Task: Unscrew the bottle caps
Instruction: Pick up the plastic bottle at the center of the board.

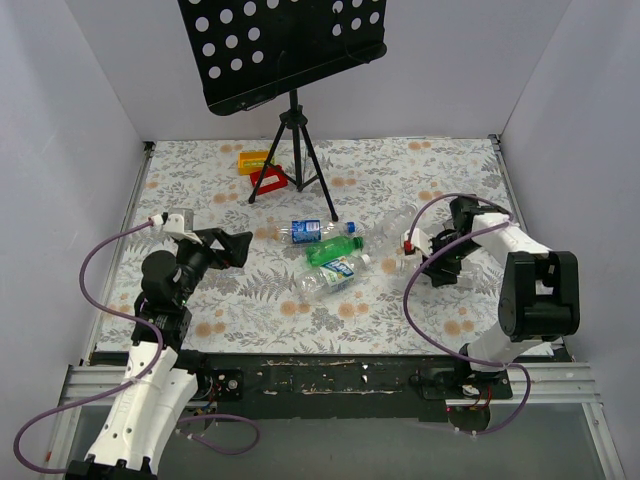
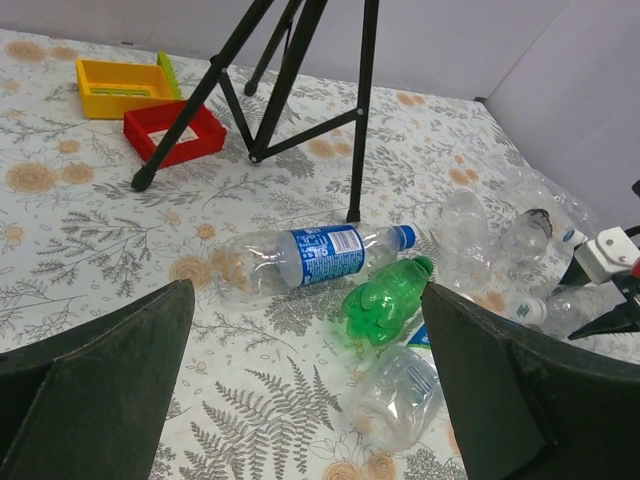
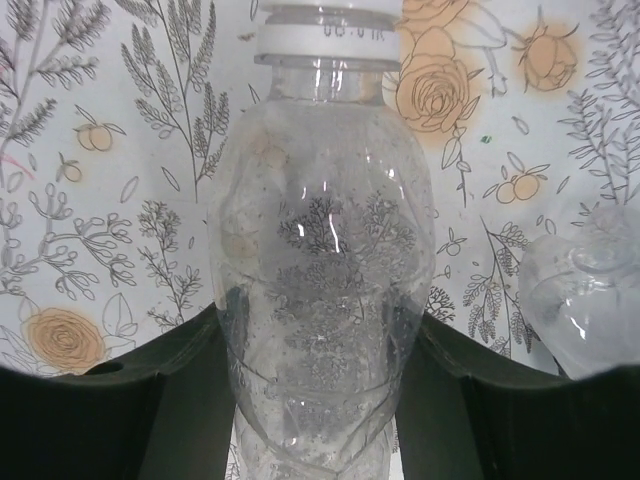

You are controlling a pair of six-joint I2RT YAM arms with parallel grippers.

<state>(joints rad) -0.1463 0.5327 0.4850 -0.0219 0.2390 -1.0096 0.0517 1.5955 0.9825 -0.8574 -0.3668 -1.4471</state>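
Note:
My right gripper (image 1: 425,258) is shut on a clear bottle (image 3: 320,230) lying on the table. Its fingers (image 3: 150,400) press both sides of the body, and its white cap (image 3: 320,35) points away from the wrist. My left gripper (image 1: 228,247) is open and empty, left of the bottle pile, with its jaws wide apart (image 2: 310,400). In front of it lie a blue-labelled bottle (image 2: 300,258) with a blue cap (image 2: 404,236), a green bottle (image 2: 385,300) with a green cap (image 2: 424,264), and a clear bottle (image 2: 405,390). More clear bottles (image 2: 465,235) lie beyond.
A black tripod music stand (image 1: 293,150) stands at the back centre, its legs spread near the bottles. A red frame (image 1: 268,180) and a yellow tray (image 1: 252,160) lie beside it. Another clear bottle (image 3: 585,300) lies behind the held one. White walls enclose the table.

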